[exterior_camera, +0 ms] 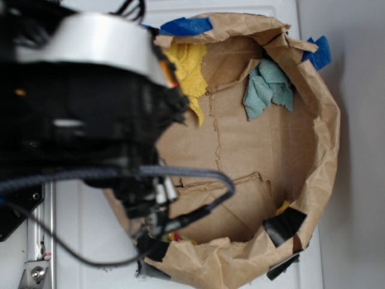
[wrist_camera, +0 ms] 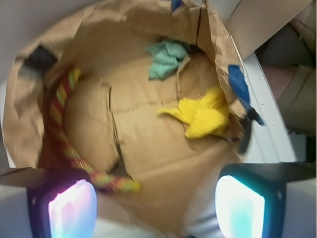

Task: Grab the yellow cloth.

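The yellow cloth (wrist_camera: 204, 116) lies crumpled against the wall of the brown paper basin (wrist_camera: 148, 148), near the teal rag (wrist_camera: 166, 58); a braided rope (wrist_camera: 64, 144) curls along the opposite side. My gripper (wrist_camera: 156, 206) hangs above, jaws spread wide, holding nothing.

The yellow cloth (wrist_camera: 205, 117), at right of center in the wrist view, is showing a nubby terry pile, and the teal rag (wrist_camera: 166, 58) above it is looking like soft matt fabric. Both are lying in a bin of crumpled, matt brown paper (wrist_camera: 148, 144) patched with glossy black tape (exterior_camera: 284, 224) and blue tape (exterior_camera: 186, 26). The braided rope (wrist_camera: 64, 144) at left is looking coarse and fibrous, while the claw (wrist_camera: 156, 206) pads (wrist_camera: 238, 206) are gleaming like smooth translucent plastic.
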Available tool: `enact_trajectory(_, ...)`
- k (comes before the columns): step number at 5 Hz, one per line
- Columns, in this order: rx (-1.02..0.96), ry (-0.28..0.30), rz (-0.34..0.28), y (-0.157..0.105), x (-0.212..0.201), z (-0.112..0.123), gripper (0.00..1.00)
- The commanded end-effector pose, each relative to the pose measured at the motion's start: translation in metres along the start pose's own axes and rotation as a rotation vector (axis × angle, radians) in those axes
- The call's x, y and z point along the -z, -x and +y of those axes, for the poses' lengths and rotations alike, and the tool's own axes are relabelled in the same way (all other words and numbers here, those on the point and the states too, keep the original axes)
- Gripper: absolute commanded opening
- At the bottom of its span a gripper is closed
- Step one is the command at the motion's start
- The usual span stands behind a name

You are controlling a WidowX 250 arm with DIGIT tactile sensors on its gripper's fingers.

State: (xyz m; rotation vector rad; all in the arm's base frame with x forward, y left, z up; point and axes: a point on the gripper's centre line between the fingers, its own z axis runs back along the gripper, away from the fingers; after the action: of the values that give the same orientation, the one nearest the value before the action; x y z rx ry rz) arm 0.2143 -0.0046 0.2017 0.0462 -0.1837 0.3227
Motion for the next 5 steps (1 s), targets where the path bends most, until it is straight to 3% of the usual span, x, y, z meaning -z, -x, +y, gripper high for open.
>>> enact_trajectory(1,-0.279,0.003,-0.022,-0.006,0.008,0.004,1.0)
enact_trajectory(3,-0.279,0.003,-0.022,-0.006,0.008,0.004,1.0)
enact_trajectory(4,-0.452,-0.006,-0.077,-0.01,0.036,0.003,1.0)
enact_trajectory(5,-0.629,-0.025,-0.077,-0.008,0.059,0.0,1.0)
